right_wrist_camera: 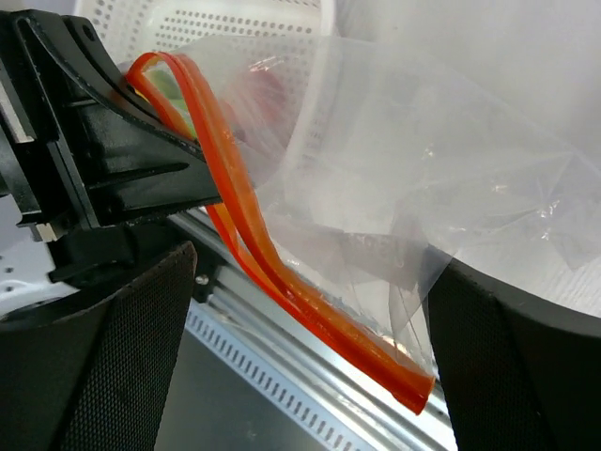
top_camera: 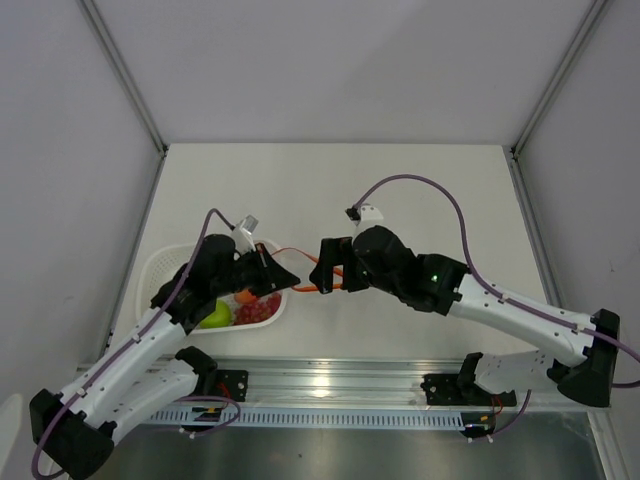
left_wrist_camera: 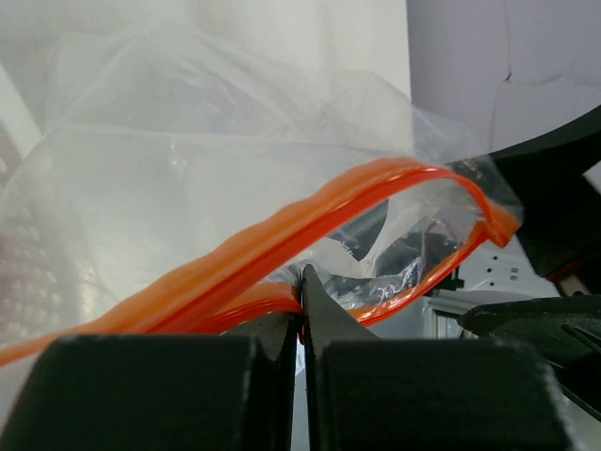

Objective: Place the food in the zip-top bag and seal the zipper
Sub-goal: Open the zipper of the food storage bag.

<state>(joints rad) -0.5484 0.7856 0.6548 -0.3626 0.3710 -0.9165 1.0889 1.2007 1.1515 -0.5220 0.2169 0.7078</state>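
At the left wrist only, left end effector (left_wrist_camera: 302, 301) pinches zipper (left_wrist_camera: 376, 185).

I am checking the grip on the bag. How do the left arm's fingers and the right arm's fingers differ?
The left fingers are shut; the right fingers stand wide apart. The left fingers pinch the zipper; the right fingers only flank its end. Both are black and at the mouth of the zip-top bag.

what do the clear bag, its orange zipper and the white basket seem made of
The bag looks like thin clear plastic film, glossy, creased and crinkled. The zipper looks like thicker orange-red plastic, smooth and shiny, flexible since it curves. The basket is probably rigid white plastic, matte, with rows of small holes.
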